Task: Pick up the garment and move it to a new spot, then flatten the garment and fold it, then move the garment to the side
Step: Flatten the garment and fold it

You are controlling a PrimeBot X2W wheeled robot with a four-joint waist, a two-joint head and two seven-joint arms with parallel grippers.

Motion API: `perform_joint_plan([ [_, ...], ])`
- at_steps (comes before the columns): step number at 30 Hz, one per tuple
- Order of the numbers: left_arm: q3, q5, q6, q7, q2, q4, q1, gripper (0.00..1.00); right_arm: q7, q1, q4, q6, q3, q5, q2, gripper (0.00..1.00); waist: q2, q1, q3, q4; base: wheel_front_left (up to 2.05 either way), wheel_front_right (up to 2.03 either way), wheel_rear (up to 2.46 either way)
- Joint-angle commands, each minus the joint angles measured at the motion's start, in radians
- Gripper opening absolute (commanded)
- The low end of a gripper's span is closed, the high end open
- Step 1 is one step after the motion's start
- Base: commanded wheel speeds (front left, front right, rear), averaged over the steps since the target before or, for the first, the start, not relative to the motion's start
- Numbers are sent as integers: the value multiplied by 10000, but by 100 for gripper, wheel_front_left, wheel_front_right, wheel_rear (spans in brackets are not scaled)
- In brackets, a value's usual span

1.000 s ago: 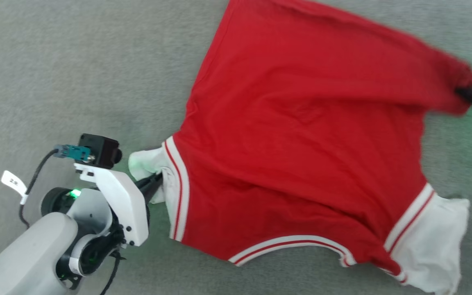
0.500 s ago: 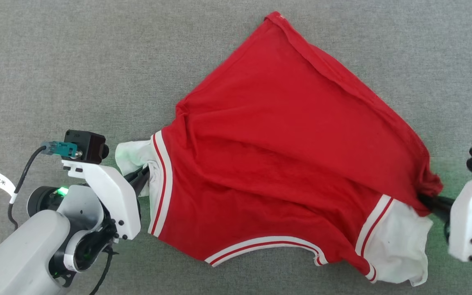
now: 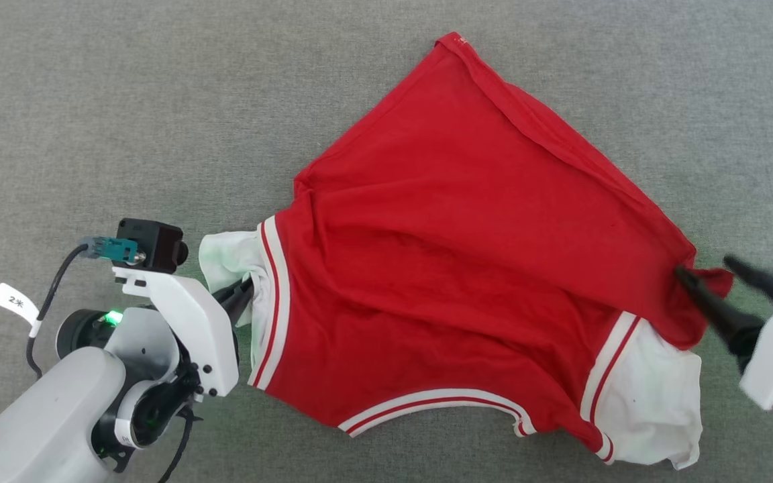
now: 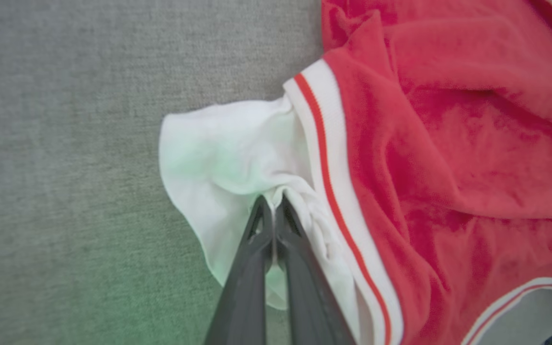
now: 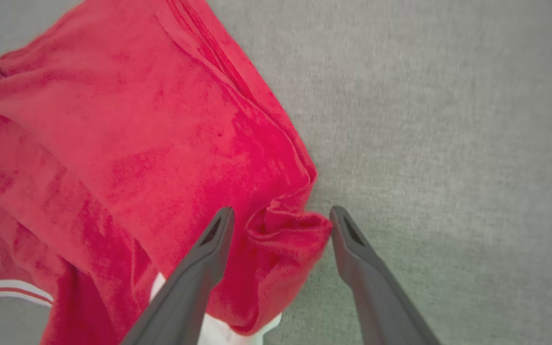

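Left gripper (image 3: pixel 244 297) is clamping jersey (image 3: pixel 453 255) by white sleeve (image 3: pixel 222 258), lower left; right gripper (image 3: pixel 704 265), spread apart, is straddling its red corner (image 5: pixel 285 235).

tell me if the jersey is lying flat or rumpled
Rumpled, not flat: the red jersey lies on the grey carpet with folds across its body and one hem corner bunched up.

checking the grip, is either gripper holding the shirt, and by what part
Left gripper pinches the shirt by its white sleeve. Right gripper stands open astride a red corner, holding nothing.
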Motion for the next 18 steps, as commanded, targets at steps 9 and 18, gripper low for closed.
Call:
perform_joint_plan([
  [9, -197, 107, -21, -54, -256, -212, -32, 0, -1234, -1659, -590, 0, 392, -99, -405, 100, 0, 0, 39, 566, 0, 0, 0],
  [18, -706, 354, -482, 45, -1038, 132, -574, 0, -2426, -4869, 2623, 0, 2640, 144, -1302, 100, 0, 0, 166, 1888, 0, 0, 0],
])
